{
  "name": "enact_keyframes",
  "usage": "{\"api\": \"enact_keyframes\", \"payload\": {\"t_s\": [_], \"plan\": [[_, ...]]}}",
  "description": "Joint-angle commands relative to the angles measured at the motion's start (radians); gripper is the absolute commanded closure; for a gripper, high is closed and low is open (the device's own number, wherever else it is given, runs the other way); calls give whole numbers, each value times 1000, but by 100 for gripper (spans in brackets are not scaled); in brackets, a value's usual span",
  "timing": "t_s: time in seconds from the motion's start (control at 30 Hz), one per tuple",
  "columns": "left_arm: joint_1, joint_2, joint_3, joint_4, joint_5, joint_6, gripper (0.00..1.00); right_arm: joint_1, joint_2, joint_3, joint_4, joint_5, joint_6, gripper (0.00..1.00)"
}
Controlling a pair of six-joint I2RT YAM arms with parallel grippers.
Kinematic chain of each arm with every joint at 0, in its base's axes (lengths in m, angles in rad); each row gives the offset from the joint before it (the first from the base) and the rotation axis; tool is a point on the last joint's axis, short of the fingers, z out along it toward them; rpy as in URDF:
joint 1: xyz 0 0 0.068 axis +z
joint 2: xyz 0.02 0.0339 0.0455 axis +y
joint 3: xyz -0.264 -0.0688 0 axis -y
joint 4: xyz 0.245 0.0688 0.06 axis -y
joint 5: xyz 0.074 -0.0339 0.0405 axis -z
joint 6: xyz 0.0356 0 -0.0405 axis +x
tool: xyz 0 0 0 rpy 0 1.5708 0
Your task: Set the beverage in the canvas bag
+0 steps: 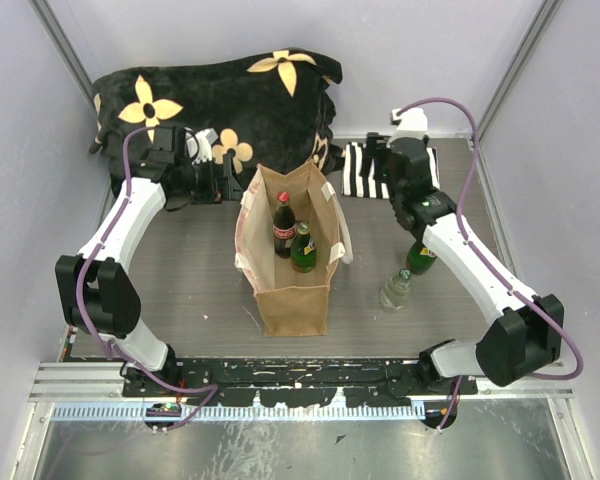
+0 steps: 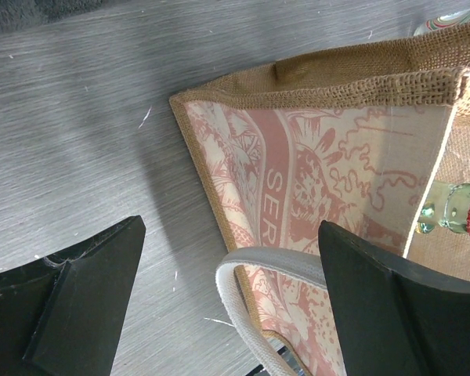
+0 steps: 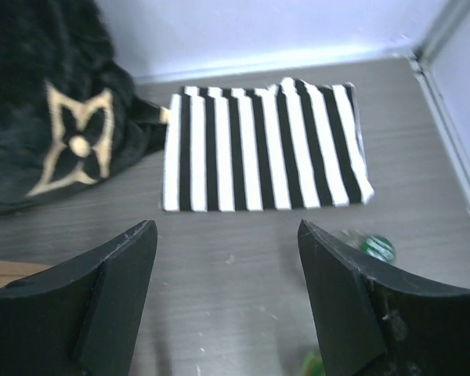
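The canvas bag (image 1: 292, 290) stands open in the middle of the table. Inside it stand a cola bottle with a red cap (image 1: 283, 224) and a green bottle (image 1: 302, 248). Another green bottle (image 1: 420, 256) and a clear bottle (image 1: 395, 290) stand on the table to the bag's right. My left gripper (image 1: 232, 184) is open at the bag's far left corner. In the left wrist view its gripper (image 2: 231, 294) has the cream handle (image 2: 247, 301) between its fingers, by the bag's pink patterned side (image 2: 321, 172), gripping nothing. My right gripper (image 3: 227, 290) is open and empty above the table.
A black flowered blanket (image 1: 220, 95) lies at the back left. A black-and-white striped cloth (image 3: 262, 145) lies at the back right, just ahead of the right gripper (image 1: 383, 168). Grey walls close in the table on three sides.
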Motion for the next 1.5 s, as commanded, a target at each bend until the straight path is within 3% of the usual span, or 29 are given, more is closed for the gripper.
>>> {"api": "enact_keyframes", "payload": {"t_s": [0.0, 0.3, 0.5, 0.87, 1.07, 1.17, 1.4, 1.47], "plan": [[-5, -6, 11, 24, 23, -3, 1, -43, -119, -47, -102, 50, 47, 22], [-8, -4, 2, 25, 24, -5, 1, -50, -271, -140, -364, 161, 192, 24], [-21, 6, 6, 25, 28, -5, 0, -101, -302, -205, -432, 183, 250, 24], [-29, -3, 3, 26, 25, 0, 0, -221, -296, -341, -339, 113, 260, 24], [-29, -14, -9, 26, 23, 1, 0, -227, -305, -426, -224, 116, 257, 30], [-29, -18, -14, 25, 22, 3, 0, -228, -321, -465, -173, 122, 245, 42], [-28, -20, -21, 24, 22, 2, 0, -228, -378, -493, -137, 135, 228, 98], [-29, -19, -23, 24, 23, 0, 0, -228, -395, -482, -138, 131, 225, 99]]}}
